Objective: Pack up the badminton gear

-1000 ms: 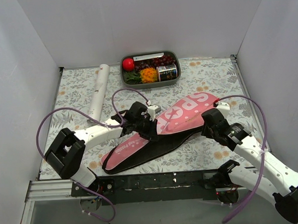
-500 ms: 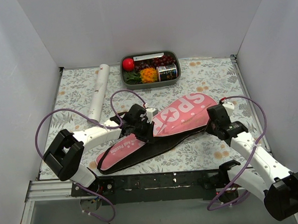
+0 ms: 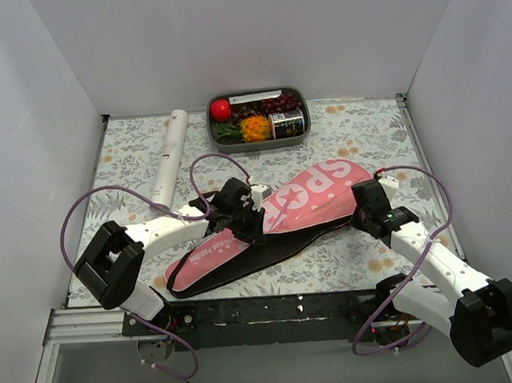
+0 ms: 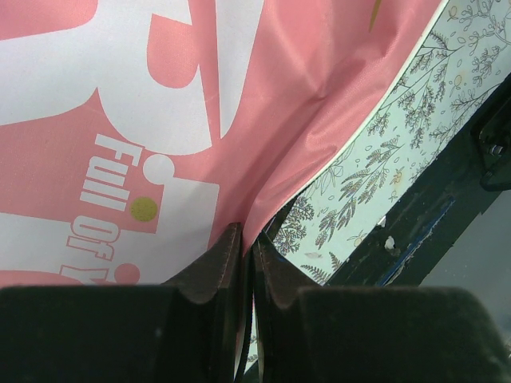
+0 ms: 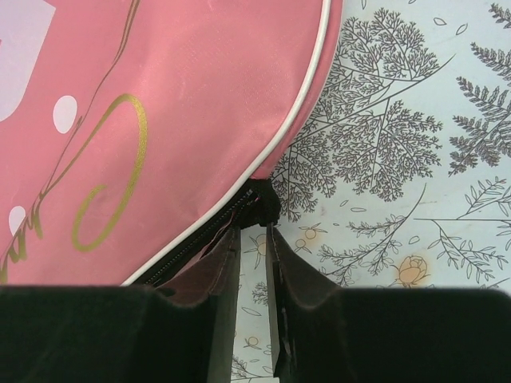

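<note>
On the table point(image 3: 368, 125) lie one pink bag point(image 3: 320, 192), one white tube point(image 3: 170, 157).

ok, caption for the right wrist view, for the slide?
Right gripper with fingertips at the black zipper end of the pink racket bag, over the floral table cover.

Grey food tray point(image 3: 308, 124) at far centre of floral table cover point(image 3: 356, 126). Inside: red ball point(image 3: 220, 109) at left end, orange and green food, dark berries, small can point(image 3: 288, 123) at right.
</note>
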You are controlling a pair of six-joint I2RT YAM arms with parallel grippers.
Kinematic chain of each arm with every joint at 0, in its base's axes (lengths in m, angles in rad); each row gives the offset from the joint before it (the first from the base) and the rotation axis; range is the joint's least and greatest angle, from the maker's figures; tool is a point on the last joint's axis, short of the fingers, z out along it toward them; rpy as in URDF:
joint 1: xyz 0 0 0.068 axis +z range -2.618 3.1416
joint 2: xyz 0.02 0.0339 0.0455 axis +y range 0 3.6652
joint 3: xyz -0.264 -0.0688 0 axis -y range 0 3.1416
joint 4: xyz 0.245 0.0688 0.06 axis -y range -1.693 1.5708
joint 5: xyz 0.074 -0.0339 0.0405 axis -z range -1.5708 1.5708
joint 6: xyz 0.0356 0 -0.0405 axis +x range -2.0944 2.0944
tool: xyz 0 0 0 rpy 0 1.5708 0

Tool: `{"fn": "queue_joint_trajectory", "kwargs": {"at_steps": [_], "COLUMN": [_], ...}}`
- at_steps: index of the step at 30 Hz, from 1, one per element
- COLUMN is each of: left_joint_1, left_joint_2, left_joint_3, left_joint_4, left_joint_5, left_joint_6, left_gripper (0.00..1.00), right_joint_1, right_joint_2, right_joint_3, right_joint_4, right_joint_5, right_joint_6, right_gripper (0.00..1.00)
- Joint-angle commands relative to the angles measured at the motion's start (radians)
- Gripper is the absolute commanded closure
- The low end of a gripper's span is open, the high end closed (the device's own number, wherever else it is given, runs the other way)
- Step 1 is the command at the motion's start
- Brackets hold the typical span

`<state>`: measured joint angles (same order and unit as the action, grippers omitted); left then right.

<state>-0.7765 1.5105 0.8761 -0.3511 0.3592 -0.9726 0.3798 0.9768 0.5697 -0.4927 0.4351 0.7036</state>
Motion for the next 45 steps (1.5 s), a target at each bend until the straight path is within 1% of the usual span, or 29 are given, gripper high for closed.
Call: {"fn": "queue_joint_trajectory", "kwargs": {"at_steps": [1, 11, 24, 31, 38, 45], "left_joint_1": [0.000, 0.000, 0.000, 0.002, 0.000, 0.002], "left_joint_2": [-0.036, -0.036, -0.027, -0.029, -0.027, -0.026], "left_joint_3": [0.008, 0.004, 0.003, -0.002, -0.002, 0.000], "left_joint_4": [-0.025, -0.023, -0.017, -0.014, -0.014, -0.011], "left_joint_5": [0.004, 0.012, 0.020, 0.023, 0.026, 0.030], "left_joint_6": [0.003, 0.000, -0.003, -0.005, -0.003, -0.003], "left_gripper": [0.93, 0.95, 0.96, 0.97, 0.97, 0.98], "right_joint_1": [-0.007, -0.009, -0.009, -0.010, -0.009, -0.009], "right_joint_2": [0.010, -0.023, -0.072, -0.038, -0.021, -0.018], "right_joint_3": [-0.016, -0.070, -0.102, -0.103, -0.157, -0.171], "right_joint_4": [0.068, 0.154, 0.195, 0.221, 0.270, 0.281], "right_joint_5": [0.025, 0.044, 0.077, 0.080, 0.054, 0.042], "right_joint_6": [0.022, 0.027, 0.011, 0.016, 0.046, 0.057], "right_gripper": [0.75, 0.75, 0.74, 0.73, 0.74, 0.75]}}
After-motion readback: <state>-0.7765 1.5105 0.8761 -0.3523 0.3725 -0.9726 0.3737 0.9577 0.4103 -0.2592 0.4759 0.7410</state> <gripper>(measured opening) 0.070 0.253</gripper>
